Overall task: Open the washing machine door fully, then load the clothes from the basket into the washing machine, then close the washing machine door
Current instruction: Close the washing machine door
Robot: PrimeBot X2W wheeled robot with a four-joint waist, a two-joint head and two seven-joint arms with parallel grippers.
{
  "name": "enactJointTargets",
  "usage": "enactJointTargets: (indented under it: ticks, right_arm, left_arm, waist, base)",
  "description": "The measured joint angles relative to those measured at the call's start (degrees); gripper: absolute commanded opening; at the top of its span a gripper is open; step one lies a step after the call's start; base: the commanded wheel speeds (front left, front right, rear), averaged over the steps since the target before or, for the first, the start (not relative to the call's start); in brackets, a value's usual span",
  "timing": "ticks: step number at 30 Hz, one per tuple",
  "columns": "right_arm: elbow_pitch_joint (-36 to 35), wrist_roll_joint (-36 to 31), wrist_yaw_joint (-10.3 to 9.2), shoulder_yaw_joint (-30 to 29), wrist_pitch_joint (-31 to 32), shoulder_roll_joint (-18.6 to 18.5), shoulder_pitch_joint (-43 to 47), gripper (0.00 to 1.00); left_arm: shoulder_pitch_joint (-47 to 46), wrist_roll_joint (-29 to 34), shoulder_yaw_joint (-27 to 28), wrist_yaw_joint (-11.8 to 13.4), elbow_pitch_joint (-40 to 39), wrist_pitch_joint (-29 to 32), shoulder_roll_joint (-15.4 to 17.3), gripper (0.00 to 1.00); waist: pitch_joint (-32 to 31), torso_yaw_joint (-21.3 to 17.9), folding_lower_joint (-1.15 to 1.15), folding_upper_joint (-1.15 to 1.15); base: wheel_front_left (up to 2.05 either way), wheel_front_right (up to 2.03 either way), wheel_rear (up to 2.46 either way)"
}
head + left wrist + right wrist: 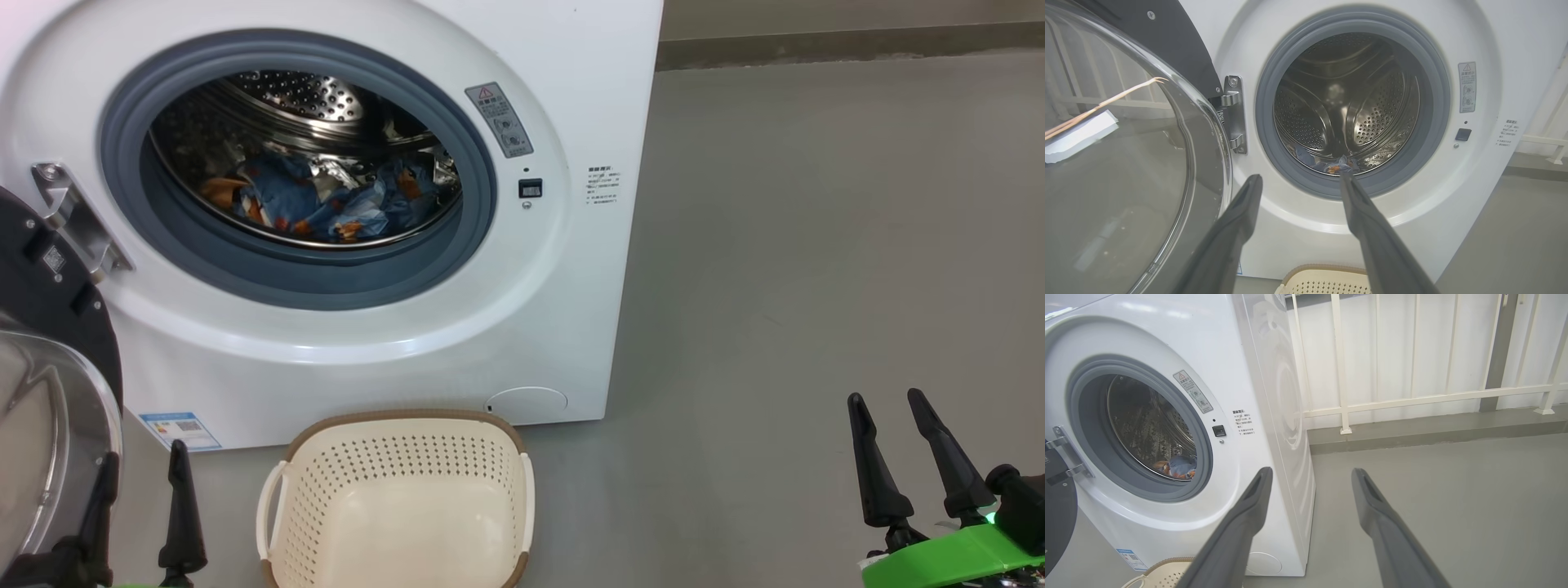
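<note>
Both my sets of jaws are released, spread wide with nothing between them. Left fingers (181, 506) stick up at the lower left, right beside the glass bulge of the door (57, 327). Can't tell if the outer finger actually touches the glass. Right fingers (873, 465) hang over bare floor (816, 245), well off to the right of everything else.

Between the two, the basket (400, 482) sits upright on the floor just in front of the washer (571, 286), with its cream bottom in plain sight.

The door is swung open to the left, hanging off a metal hinge (77, 220) at the left edge of the opening, inner side facing me. A blue sticker (181, 430) sits low on the washer's front, just behind my left finger.

Further in, a grey ring (269, 278) runs around the steel drum (302, 98). The clothes (326, 200) lie in a crumpled heap at the bottom of the drum, blue with orange bits.

Past the washer's right side, my right wrist camera catches a white railing (1412, 396) along a pale wall.
</note>
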Motion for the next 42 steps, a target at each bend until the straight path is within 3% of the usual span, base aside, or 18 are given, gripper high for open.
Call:
enactJointTargets:
  ticks: [42]
  right_arm:
    - [-0.3,0.0,0.01,-0.6,0.0,0.3,0.0,1.0]
  left_arm:
    - [0.0,-0.1,0.3,0.0,0.0,0.0,0.0,1.0]
  waist:
    - [0.3,-0.4,0.0,0.0]
  base:
    - [-0.05,0.05,0.0]
